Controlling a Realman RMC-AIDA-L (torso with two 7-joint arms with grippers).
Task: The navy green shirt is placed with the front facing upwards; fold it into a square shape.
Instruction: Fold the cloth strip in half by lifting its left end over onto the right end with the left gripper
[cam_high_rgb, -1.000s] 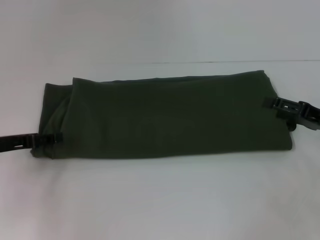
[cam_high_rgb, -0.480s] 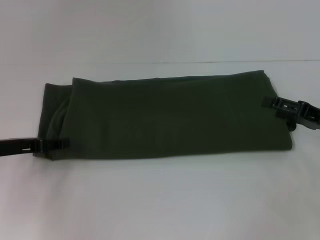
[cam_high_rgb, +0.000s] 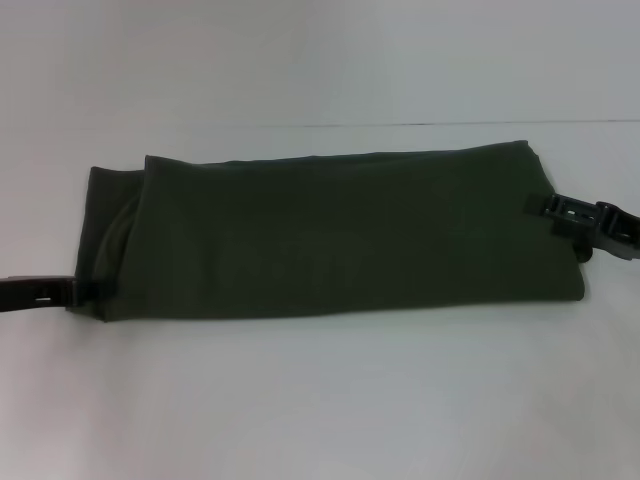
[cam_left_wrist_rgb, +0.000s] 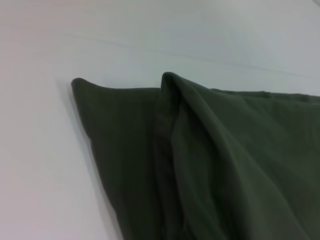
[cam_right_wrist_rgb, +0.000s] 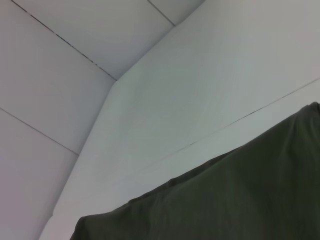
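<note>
The navy green shirt (cam_high_rgb: 340, 235) lies folded into a long band across the white table, with no lettering showing. My left gripper (cam_high_rgb: 82, 292) is at the band's near left corner, its tip tucked against the cloth edge. My right gripper (cam_high_rgb: 556, 209) sits at the band's right end, its fingers hovering above the cloth edge. The left wrist view shows the layered folds of the shirt (cam_left_wrist_rgb: 210, 160) up close. In the right wrist view, the shirt (cam_right_wrist_rgb: 235, 200) fills one corner.
The white table (cam_high_rgb: 320, 400) extends in front of the shirt and behind it to a seam line (cam_high_rgb: 400, 124). The right wrist view shows white wall panels (cam_right_wrist_rgb: 75, 75) beyond the table.
My left gripper came in lower along the shirt's left corner, and its tip, which lay over the cloth half a second ago, now shows only at the edge. The right gripper has stayed put.
</note>
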